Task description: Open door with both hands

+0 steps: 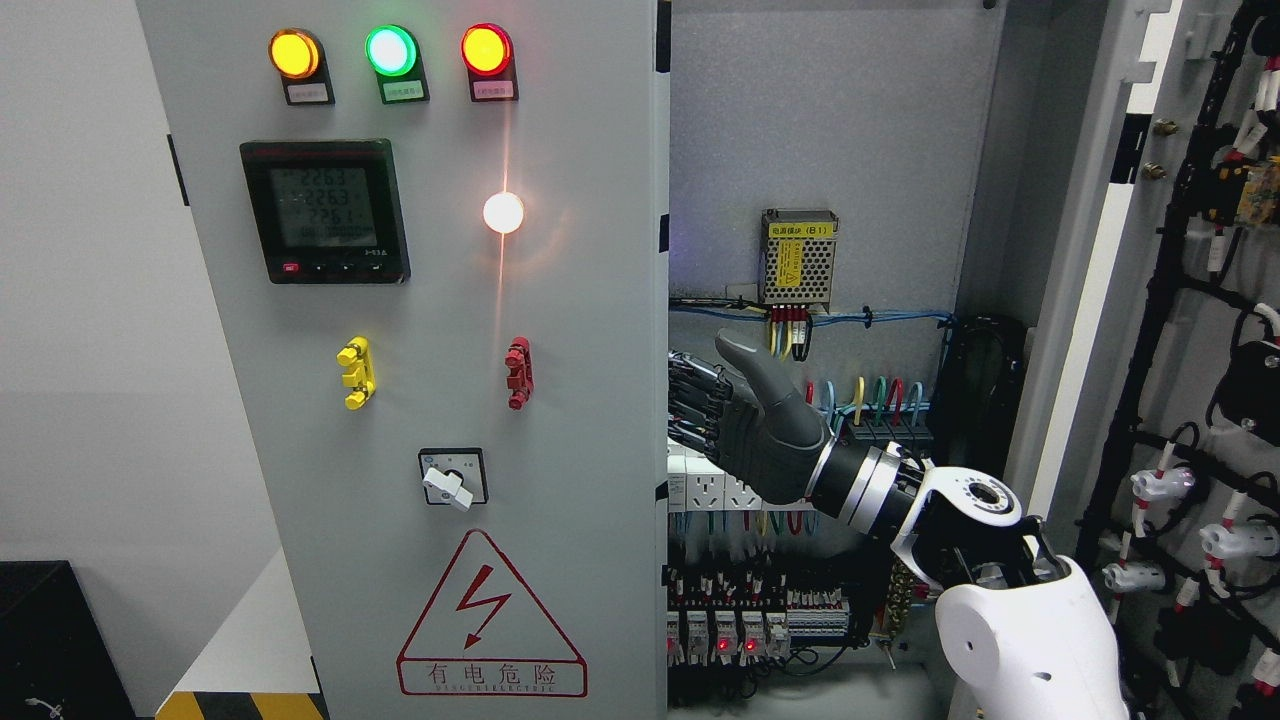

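Grey metal cabinet door [420,400], the tall one with round lights and a little screen, fills the left and middle of the head view. Its right edge stands away from the box, so you can look inside at the coloured wires and rows of small switches [760,620].

The right hand [745,420], dark grey with a thumb sticking up, reaches in from the lower right. Its fingers [690,405] go behind the door's free edge. They look straight and open, as if put there to push the door outward, but the door hides the tips, so I cannot tell for sure if they touch it.

The other door, far right [1080,250], looks already swung out wide.

No left hand shows anywhere.

I think the job is part done, and this door needs more pushing.
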Robot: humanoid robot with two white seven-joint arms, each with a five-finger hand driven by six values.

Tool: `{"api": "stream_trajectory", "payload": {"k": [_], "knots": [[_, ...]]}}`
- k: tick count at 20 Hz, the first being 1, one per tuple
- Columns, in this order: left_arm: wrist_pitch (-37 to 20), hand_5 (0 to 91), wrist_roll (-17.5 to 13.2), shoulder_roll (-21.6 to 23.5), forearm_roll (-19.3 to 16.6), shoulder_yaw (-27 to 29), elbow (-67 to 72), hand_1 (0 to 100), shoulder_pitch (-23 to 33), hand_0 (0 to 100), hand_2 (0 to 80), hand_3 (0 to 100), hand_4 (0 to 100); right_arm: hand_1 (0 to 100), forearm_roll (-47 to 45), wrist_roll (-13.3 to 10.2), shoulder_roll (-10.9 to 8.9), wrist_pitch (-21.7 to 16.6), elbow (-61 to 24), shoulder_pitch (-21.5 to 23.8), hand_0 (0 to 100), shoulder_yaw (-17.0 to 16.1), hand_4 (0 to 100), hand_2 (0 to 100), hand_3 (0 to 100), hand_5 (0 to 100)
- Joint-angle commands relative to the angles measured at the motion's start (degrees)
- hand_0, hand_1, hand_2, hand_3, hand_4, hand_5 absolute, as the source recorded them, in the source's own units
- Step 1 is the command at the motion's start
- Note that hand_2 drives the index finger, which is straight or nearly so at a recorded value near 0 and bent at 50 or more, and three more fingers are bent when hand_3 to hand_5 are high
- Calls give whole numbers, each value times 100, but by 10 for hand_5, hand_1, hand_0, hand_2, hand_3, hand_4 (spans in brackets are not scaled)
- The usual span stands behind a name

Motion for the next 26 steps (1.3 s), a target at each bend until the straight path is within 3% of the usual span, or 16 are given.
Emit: {"api": "stream_trajectory", "payload": {"k": [1,11,14,26], "knots": [[3,0,2,-4,-185,0,53,0,1,0,0,0,0,0,-2,9,2,2,34,-16,191,-5,0,0,0,0],[3,0,2,5,-185,0,53,0,1,0,0,0,0,0,-10,26,-7,11,17,19,191,-5,0,0,0,0],[3,0,2,-4,-193,0,53,0,1,0,0,0,0,0,-2,228,2,28,8,28,191,-5,0,0,0,0],[3,0,2,5,-185,0,53,0,1,0,0,0,0,0,-2,220,-16,11,-36,71,191,4,0,0,0,0]]}}
